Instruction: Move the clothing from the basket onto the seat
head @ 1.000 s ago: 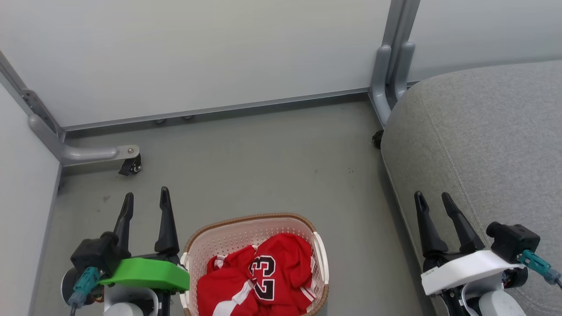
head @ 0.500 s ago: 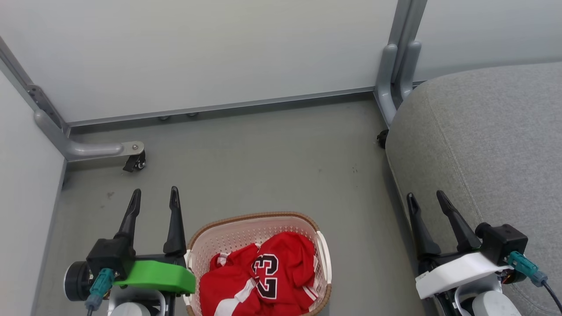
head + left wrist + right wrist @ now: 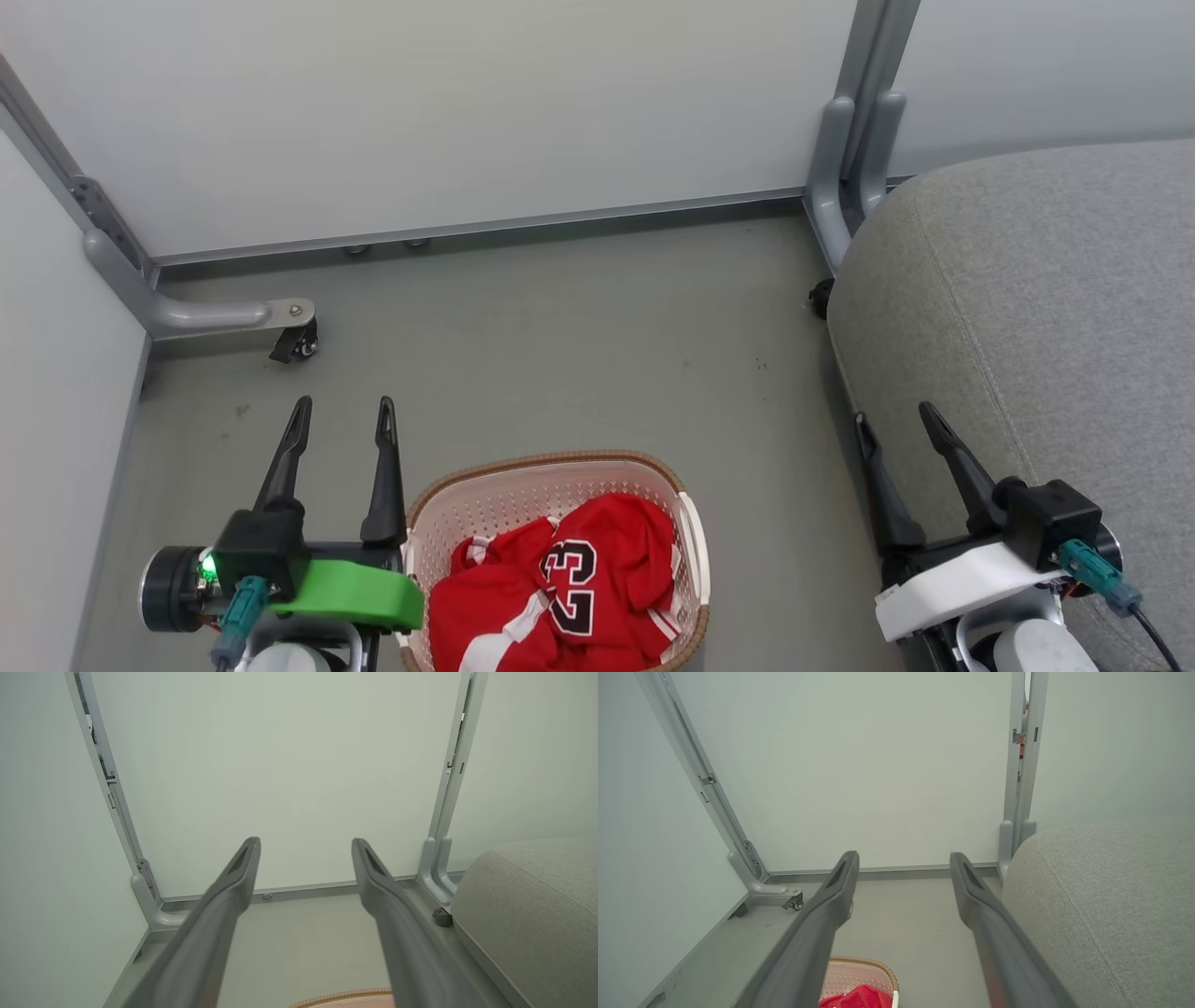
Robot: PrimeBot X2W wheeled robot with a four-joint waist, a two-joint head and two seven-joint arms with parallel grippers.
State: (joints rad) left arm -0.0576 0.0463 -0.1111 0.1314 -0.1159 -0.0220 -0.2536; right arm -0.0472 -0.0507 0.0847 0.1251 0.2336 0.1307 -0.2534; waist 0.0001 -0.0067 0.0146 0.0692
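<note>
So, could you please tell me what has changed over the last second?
The head camera shifted slightly. The right gripper eased leftward, toward the basket. It and the left gripper stay open and empty; the clothing still lies in the basket.

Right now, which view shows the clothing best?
Head view: the red clothing lies heaped in the basket, number 23 legible, its near edge cut by the frame. The right wrist view catches a red corner of it at the bottom; the left wrist view, a sliver of basket rim.
</note>
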